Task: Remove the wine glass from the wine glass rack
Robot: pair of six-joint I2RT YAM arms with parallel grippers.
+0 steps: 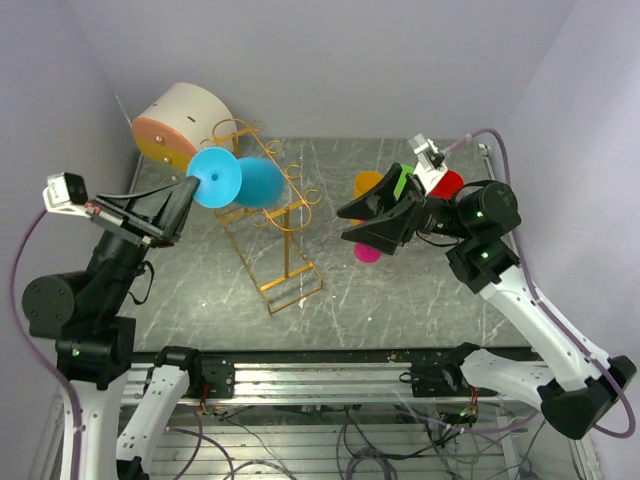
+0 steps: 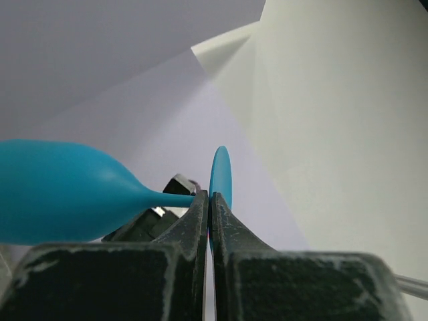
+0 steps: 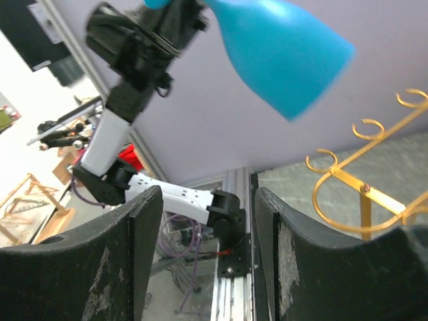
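A blue wine glass point(image 1: 250, 181) lies sideways in the air, foot to the left. My left gripper point(image 1: 190, 190) is shut on its stem next to the foot. In the left wrist view the bowl point(image 2: 60, 190) is left of the closed fingers point(image 2: 194, 221) and the foot disc point(image 2: 221, 174) is just behind them. The gold wire wine glass rack point(image 1: 270, 235) stands below and to the right of the glass. In the right wrist view the blue bowl point(image 3: 281, 53) hangs above the rack's scroll arms point(image 3: 361, 174), apart from them. My right gripper point(image 1: 350, 225) is open and empty, right of the rack.
A white-and-orange drum-shaped box point(image 1: 180, 125) sits at the back left. An orange glass point(image 1: 368, 183), a red glass point(image 1: 447, 183) and a magenta glass point(image 1: 367, 252) stand around my right gripper. Walls close in on the left, back and right.
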